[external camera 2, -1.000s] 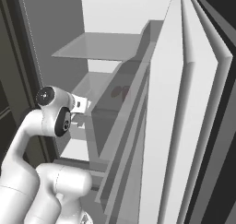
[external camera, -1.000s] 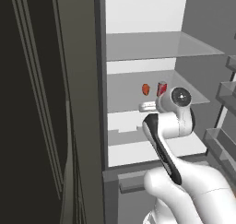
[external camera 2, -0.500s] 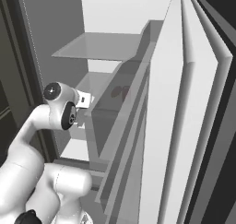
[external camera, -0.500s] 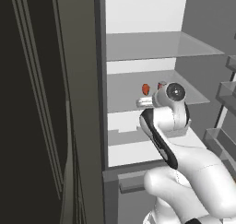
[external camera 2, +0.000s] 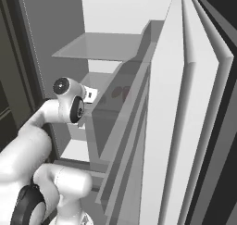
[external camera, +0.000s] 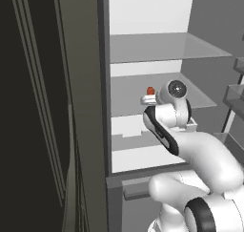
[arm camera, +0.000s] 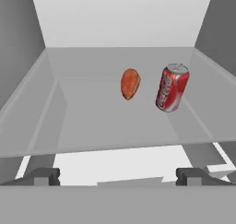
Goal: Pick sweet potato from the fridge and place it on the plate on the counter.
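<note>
Nearest you, the two-finger gripper [arm camera: 118, 176] stood with its small dark fingers [arm camera: 44, 175] wide apart, holding nothing. Farther in, on the dark-grey fridge's [external camera: 86, 107] translucent grey shelf [arm camera: 110, 121], lay the small orange-red sweet potato [arm camera: 130, 84], just beside a red soda can [arm camera: 172, 88].
</note>
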You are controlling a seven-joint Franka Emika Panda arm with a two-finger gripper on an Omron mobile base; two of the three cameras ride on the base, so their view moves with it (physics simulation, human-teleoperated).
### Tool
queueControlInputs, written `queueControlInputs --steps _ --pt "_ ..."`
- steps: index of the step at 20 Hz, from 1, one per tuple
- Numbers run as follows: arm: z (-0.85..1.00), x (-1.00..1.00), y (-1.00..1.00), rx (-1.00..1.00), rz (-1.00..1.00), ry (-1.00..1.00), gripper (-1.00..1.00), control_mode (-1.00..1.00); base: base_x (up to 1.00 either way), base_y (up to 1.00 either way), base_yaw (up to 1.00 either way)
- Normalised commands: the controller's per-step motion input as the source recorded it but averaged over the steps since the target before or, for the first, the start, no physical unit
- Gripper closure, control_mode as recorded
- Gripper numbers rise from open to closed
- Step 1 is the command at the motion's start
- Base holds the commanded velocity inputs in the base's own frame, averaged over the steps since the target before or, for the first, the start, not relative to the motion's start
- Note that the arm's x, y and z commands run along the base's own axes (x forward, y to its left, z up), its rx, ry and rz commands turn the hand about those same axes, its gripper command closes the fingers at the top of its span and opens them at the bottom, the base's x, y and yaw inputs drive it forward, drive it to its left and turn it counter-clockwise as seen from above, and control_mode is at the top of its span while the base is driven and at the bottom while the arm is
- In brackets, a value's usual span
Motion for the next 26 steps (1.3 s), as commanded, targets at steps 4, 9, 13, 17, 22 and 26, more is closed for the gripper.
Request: queueControlInputs --steps 4,9,13,17,22,26 --pt "-0.13 0.47 -0.15 0.0 -0.06 0.0 -1.0 -1.0 0.0 0.0 0.0" --pt "-0.03 0.34 -0.14 0.0 -0.02 0.0 -1.0 -1.0 0.0 0.0 0.0" --pt "0.0 0.32 0.0 0.0 -0.02 0.0 -1.0 -1.0 0.0 0.0 0.0" --pt "0.0 0.23 0.0 0.0 0.0 0.02 -1.0 -1.0 0.0 0.0 0.0" --pt "-0.1 0.21 0.0 0.0 0.0 0.01 -1.0 -1.0 0.0 0.0 0.0" --pt "-0.28 0.18 0.0 0.0 0.0 0.0 -1.0 -1.0 0.0 0.0 0.0"
